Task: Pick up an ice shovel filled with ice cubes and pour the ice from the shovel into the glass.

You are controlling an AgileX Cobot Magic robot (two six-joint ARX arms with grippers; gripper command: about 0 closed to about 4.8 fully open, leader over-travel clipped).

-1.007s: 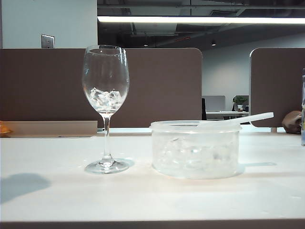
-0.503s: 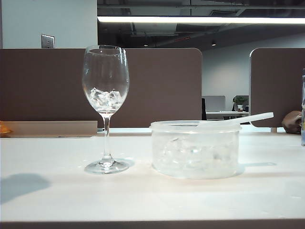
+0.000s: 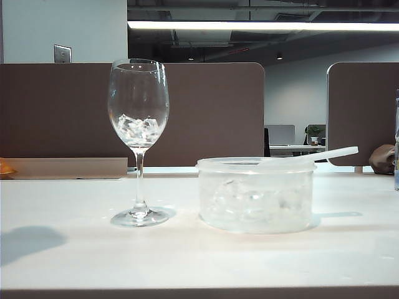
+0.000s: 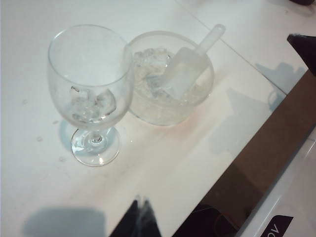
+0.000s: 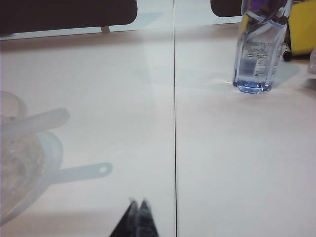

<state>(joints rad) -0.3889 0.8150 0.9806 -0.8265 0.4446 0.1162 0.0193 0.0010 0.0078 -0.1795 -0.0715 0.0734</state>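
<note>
Left claw point(image 4: 140, 217): above table, tips together, empty.
Right claw point(image 5: 138, 219): closed, empty, beside tub point(image 3: 255, 196).
Glass point(image 3: 138, 124): holds ice point(image 3: 138, 129).
Shovel point(image 4: 190, 66): resting in tub.
Advice: withdraw clear of glass.

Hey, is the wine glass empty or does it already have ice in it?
It has ice. The glass stands upright with a few ice cubes in the bottom of its bowl, far from full.

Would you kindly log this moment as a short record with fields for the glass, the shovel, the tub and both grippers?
glass: upright on the table, ice cubes in its bowl
ice shovel: lying in the tub, handle out over the rim
tub: beside the glass, ice inside
left gripper: shut, above the table, off both objects
right gripper: shut, above bare table beside the tub
water bottle: standing further off
</note>
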